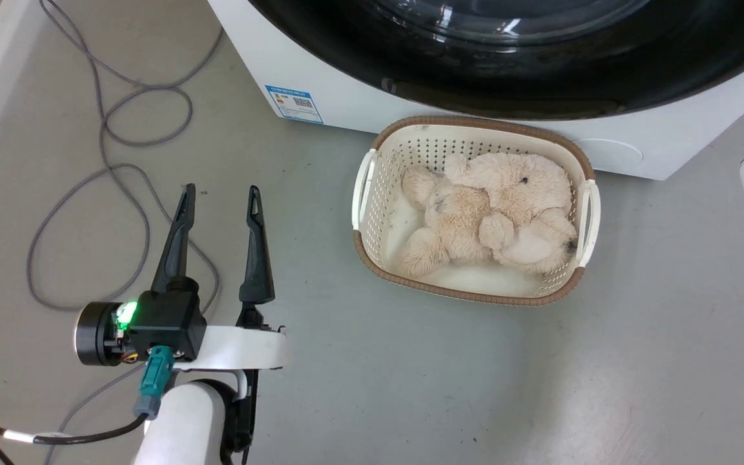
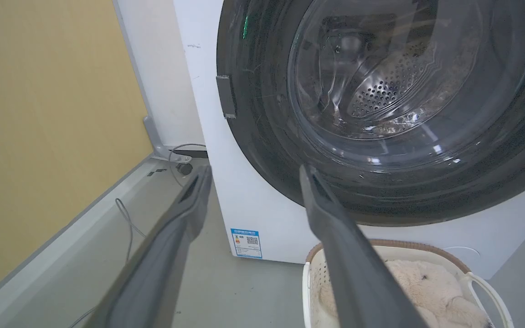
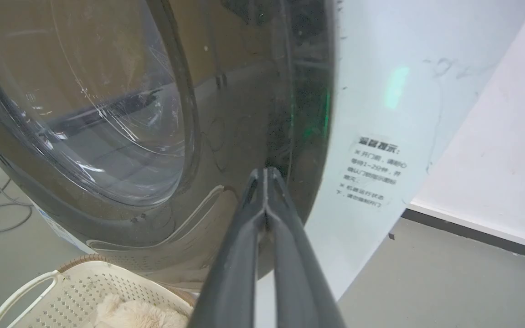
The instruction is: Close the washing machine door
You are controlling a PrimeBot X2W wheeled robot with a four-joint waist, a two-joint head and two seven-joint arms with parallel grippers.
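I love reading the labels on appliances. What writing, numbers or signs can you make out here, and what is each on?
Blue label, low on the machine's white front: small print and a QR code, too small to read.
Black-print sticker, on the machine's white panel beside the door: Chinese characters, too blurred to quote.
Nothing else carries writing.

A smooth grey floor [image 1: 449,387] runs up to a mustard-yellow wall [image 2: 39,114]. Along that wall's foot lies a pale grey ledge [image 2: 62,246], and near it a thin grey cable [image 1: 107,129] loops loosely on the floor. Away from the yellow wall, a white wall [image 3: 495,150] stands above a dark skirting strip [image 3: 472,233].
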